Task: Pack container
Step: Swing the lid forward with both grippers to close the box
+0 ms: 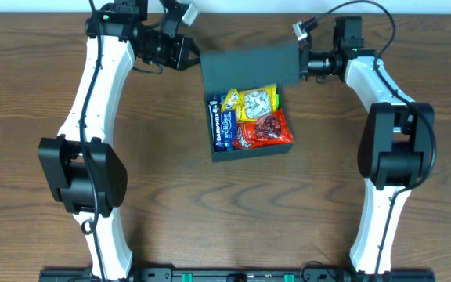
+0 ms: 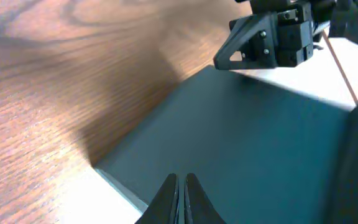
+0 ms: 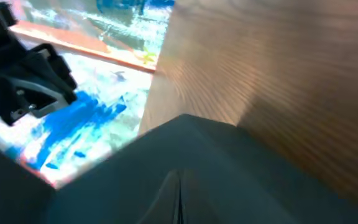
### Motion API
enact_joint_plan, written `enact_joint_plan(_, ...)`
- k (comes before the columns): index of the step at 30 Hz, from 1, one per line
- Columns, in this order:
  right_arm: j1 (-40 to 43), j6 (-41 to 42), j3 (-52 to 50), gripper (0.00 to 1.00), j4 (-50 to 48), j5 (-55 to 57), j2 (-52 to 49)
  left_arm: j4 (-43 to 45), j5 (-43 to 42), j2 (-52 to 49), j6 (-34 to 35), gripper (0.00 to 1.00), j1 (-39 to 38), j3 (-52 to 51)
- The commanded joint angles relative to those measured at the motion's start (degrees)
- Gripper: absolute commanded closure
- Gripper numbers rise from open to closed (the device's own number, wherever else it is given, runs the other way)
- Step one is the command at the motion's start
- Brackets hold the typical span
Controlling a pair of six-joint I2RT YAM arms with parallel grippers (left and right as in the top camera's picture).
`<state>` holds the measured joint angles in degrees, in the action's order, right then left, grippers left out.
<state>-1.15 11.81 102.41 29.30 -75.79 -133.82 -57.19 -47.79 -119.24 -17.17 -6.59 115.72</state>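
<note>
Container point(image 1: 253, 151) | L hand point(image 2: 180, 183) closed, over lid point(image 1: 250, 67) | R hand point(image 3: 179, 180) closed, touching lid

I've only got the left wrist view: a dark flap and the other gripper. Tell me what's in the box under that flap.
Observer: Overhead shows several snack packets in the container: two blue packets, with yellow and red ones beside them.
Operator: Give me the flap's state.
Observer: The flap stands raised at the far side. The packets lie uncovered, so the container is not closed.
Operator: Now say where my gripper sits along it.
Observer: The left gripper is at the flap's left end and the right gripper is at its right end, both shut.
</note>
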Motion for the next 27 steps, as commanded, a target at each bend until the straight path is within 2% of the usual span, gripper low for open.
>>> enact_joint_plan(1,-0.63,-9.99,-0.04,0.98,5.05,4.11,2.05,-2.05,0.35,1.31,-5.2,0.94,-0.22,1.14)
enact_joint_plan(4,0.17,-12.35,-0.04,0.98,10.95,9.94,2.03,-2.86,0.42,1.31,-5.57,0.94,-0.24,1.14)
enact_joint_plan(8,0.9,-12.33,-0.04,0.98,13.11,12.5,2.34,-4.33,3.34,1.31,-5.29,0.94,-0.31,1.14)
enact_joint_plan(13,1.09,-13.29,-0.04,0.98,17.81,22.77,4.74,-8.94,6.73,1.31,-4.46,0.94,-0.68,1.14)
enact_joint_plan(20,1.27,-14.01,-0.04,0.98,16.74,31.52,13.86,-15.87,6.88,2.32,-1.44,0.94,-0.66,1.14)
enact_joint_plan(27,1.33,-14.01,-0.04,0.98,18.34,34.03,26.36,-20.0,8.33,9.99,-1.51,0.94,-1.68,1.14)
